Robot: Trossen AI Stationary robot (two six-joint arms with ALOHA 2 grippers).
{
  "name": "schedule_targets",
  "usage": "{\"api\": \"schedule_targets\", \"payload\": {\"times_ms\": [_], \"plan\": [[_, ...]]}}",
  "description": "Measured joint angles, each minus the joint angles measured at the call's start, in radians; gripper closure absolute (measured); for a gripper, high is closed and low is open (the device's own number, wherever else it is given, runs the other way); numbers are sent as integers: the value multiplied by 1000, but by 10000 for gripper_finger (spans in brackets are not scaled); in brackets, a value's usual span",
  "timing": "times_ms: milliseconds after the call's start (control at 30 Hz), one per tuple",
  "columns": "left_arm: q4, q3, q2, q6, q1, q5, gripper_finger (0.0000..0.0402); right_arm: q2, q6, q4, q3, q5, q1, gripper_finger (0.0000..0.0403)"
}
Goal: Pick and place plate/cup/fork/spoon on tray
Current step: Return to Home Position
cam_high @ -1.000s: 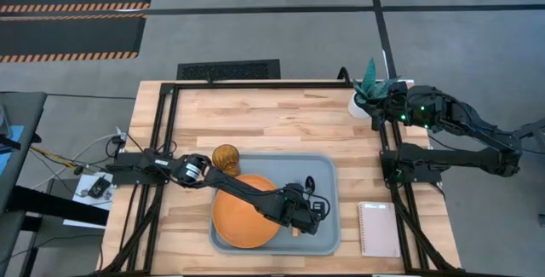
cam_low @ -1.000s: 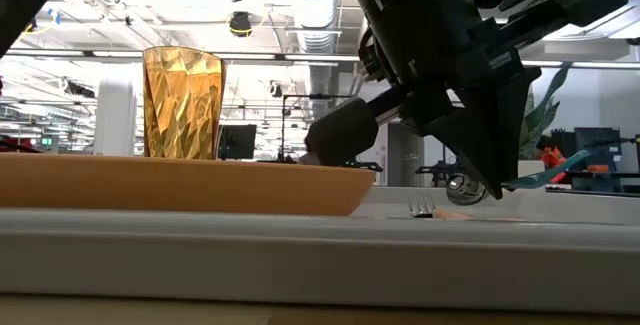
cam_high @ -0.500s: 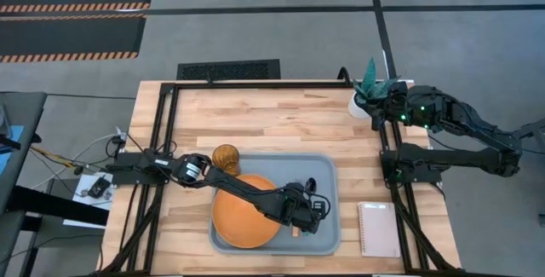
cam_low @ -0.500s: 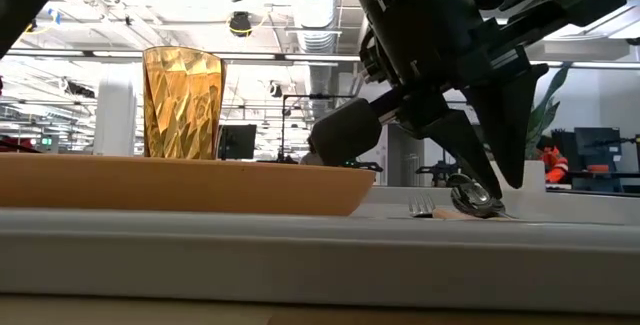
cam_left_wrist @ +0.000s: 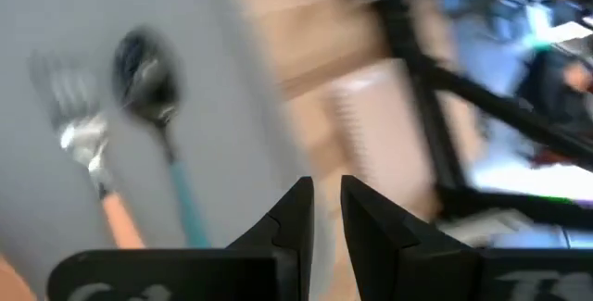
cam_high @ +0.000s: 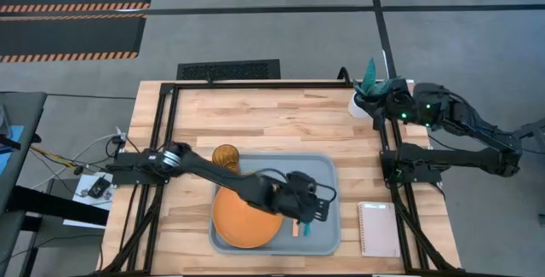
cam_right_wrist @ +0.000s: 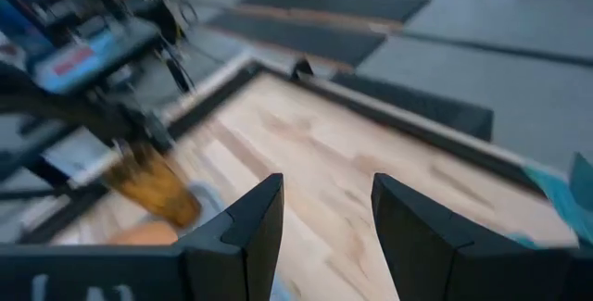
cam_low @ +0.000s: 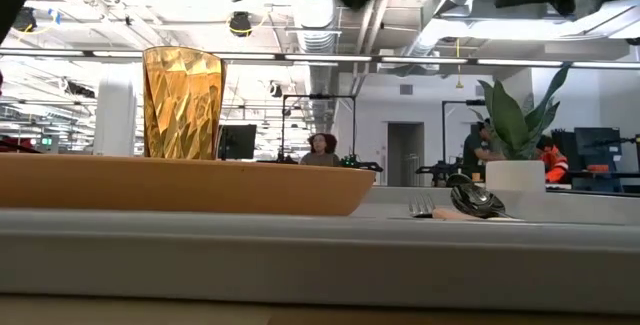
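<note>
The grey-blue tray holds the orange plate, with the amber cup at its far left corner. The fork and the blue-handled spoon lie side by side on the tray floor to the right of the plate; in the low view the fork's tines and the spoon's bowl rest on the tray. My left gripper hovers above them, empty, its fingers a narrow gap apart. My right gripper is open at the far right by the plant.
A white pot with a green plant stands at the far right, close to my right gripper. A pink notebook lies on the table right of the tray. Black frame rails run along the table's left, right and far sides.
My left gripper has lowered the spoon onto the tray beside the fork and let go. It has then risen, nearly out of the low view. The spoon, held tilted with its handle up before, now lies flat on the tray.
</note>
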Motion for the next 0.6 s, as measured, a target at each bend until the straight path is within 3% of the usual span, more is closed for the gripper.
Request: {"api": "schedule_targets", "payload": {"times_ms": [233, 300, 367, 433, 533, 600], "plan": [[-74, 0, -251, 381, 18, 4, 358, 0, -26, 31, 0, 20, 0, 214], [-105, -1, -326, 445, 21, -64, 358, 0, -41, 22, 0, 25, -1, 214], [-108, -1, -406, 607, 17, -146, 358, -11, -52, 34, 0, 9, 3, 214], [-133, -1, -495, 727, 8, -210, 358, -27, -93, 103, 0, -65, 14, 214], [-243, -5, -642, 791, 5, -272, 358, -62, -131, 253, 0, -186, 26, 214], [-282, -34, -749, 830, -6, -346, 358, -89, -134, 332, 0, -195, 25, 214]]}}
